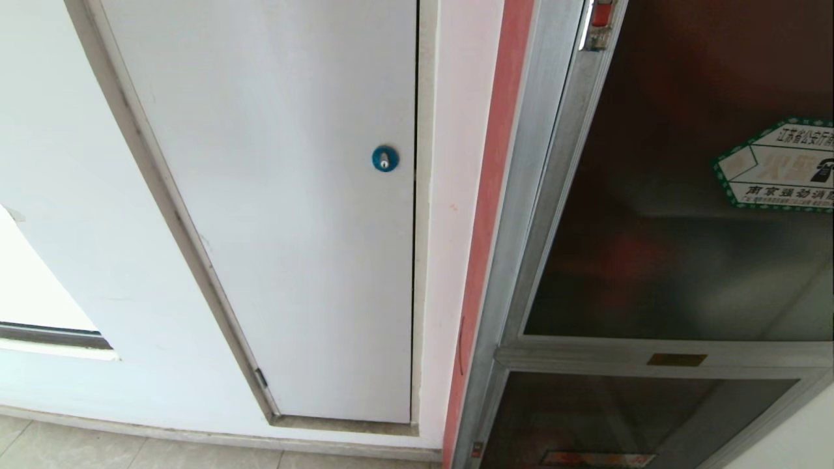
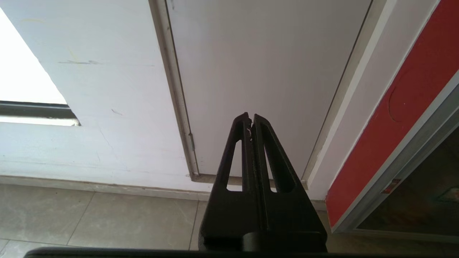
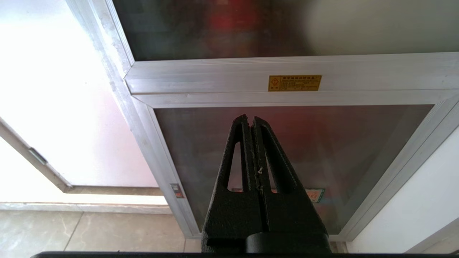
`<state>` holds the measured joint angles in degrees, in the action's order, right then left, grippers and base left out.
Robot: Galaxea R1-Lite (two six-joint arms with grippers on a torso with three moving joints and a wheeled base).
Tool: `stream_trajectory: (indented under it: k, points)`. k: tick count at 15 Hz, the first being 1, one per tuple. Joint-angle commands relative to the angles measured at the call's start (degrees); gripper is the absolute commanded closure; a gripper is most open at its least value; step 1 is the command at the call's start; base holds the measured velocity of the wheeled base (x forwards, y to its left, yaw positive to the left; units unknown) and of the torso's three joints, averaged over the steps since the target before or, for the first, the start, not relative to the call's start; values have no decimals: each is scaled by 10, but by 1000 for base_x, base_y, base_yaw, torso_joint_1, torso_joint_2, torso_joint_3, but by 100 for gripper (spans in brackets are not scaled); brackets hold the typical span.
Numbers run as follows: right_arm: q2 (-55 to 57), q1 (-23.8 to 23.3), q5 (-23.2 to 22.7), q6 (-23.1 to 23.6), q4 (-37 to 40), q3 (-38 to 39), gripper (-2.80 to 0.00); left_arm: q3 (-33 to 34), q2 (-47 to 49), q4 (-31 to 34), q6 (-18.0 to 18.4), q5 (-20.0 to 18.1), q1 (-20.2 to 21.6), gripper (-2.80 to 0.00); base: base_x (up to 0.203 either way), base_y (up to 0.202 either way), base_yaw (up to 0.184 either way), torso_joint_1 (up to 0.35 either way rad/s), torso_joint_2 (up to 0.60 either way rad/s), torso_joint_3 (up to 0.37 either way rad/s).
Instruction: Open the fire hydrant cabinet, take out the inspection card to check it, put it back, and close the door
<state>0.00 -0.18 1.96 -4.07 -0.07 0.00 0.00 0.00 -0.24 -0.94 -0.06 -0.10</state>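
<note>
silver-framed fire hydrant cabinet (image 1: 541,195) at frame right, smoky tinted glass door (image 1: 684,228) closed, 2 black grippers, left gripper (image 2: 251,120) and right gripper (image 3: 250,122), both clenched empty, right one just short of the lower pane

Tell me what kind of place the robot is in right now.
Probably an indoor corridor or lobby of a building: a wall-set fire hydrant cabinet with a tinted glass door, a white service panel with a blue lock, and a tiled floor.
</note>
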Motion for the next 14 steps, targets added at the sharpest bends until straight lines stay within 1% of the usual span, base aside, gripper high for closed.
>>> stream_trajectory:
  k: [1, 11, 14]
  points:
    - [1, 0, 0, 0, 0, 0, 0, 0, 0, 0, 0, 1, 0, 0, 0, 0, 0, 0, 0, 0]
    - [1, 0, 0, 0, -1, 0, 0, 0, 0, 0, 0, 0, 0, 0, 0, 0, 0, 0, 0, 0]
    - [1, 0, 2, -9, -1, 0, 0, 0, 0, 0, 0, 0, 0, 0, 0, 0, 0, 0, 0, 0]
